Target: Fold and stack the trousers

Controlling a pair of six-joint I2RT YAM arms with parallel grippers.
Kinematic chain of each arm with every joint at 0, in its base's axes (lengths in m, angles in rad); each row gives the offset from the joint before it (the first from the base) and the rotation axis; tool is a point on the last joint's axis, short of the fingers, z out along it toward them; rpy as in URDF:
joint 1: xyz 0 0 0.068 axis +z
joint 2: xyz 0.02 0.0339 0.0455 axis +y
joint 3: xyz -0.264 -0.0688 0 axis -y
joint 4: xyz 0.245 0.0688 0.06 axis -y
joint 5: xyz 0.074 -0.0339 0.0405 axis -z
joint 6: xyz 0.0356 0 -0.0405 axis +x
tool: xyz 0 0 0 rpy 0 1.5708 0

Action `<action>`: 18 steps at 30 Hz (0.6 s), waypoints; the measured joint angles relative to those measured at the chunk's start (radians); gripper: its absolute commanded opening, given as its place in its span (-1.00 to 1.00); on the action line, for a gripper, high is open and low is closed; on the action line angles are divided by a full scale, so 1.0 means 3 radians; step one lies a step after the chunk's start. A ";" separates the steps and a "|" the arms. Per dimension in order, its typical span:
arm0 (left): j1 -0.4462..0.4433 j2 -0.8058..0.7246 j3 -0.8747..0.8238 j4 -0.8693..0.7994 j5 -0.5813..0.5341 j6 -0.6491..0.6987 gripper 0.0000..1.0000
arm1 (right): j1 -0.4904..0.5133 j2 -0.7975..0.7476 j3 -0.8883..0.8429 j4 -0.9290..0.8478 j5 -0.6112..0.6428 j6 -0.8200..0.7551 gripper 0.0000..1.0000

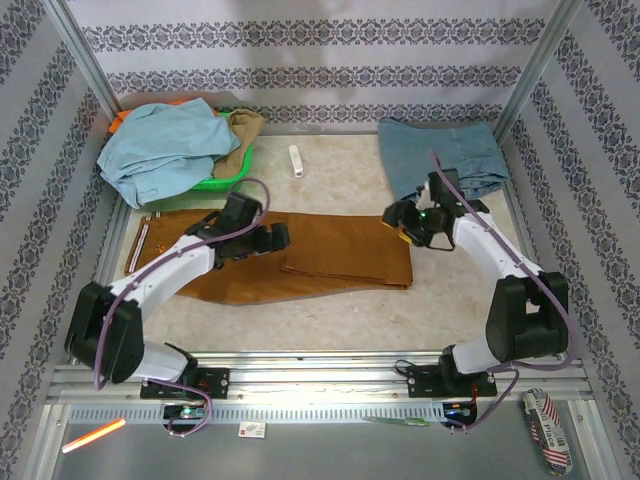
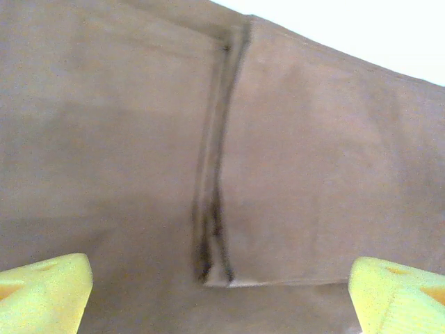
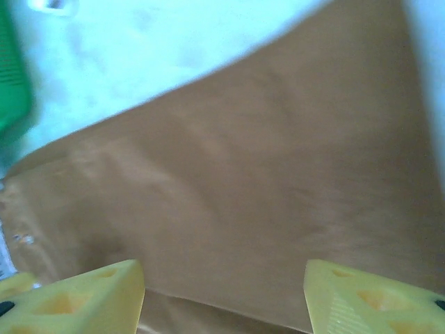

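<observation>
The trousers [image 1: 330, 262] lie flat, one end doubled back; the left gripper [image 2: 219, 278] and right gripper [image 3: 222, 282] hover wide and empty, likely letting the fold settle.

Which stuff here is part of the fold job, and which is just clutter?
Job: brown trousers; folded blue denim trousers.
Lying about: pale blue garment; green basket; small white object; orange stick.
</observation>
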 measured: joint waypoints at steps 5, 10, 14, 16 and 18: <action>-0.0195 0.0598 0.0350 -0.0025 -0.0083 0.0079 0.66 | -0.0201 0.0062 -0.0350 0.0022 0.0009 -0.0076 0.29; -0.0220 0.0993 0.0472 -0.0046 -0.0056 0.0137 0.34 | -0.0214 0.0114 -0.0484 0.0097 -0.0018 -0.0149 0.29; -0.0257 0.1148 0.0495 -0.0050 -0.0013 0.0159 0.20 | -0.0299 0.0092 -0.0501 0.0127 -0.0057 -0.0174 0.29; -0.0273 0.1186 0.0495 -0.0048 0.0023 0.0160 0.14 | -0.0346 0.0042 -0.0512 0.0128 -0.0067 -0.0196 0.29; -0.0286 0.1211 0.0495 -0.0047 0.0051 0.0153 -0.16 | -0.0383 -0.0024 -0.0528 0.0125 -0.0079 -0.0223 0.29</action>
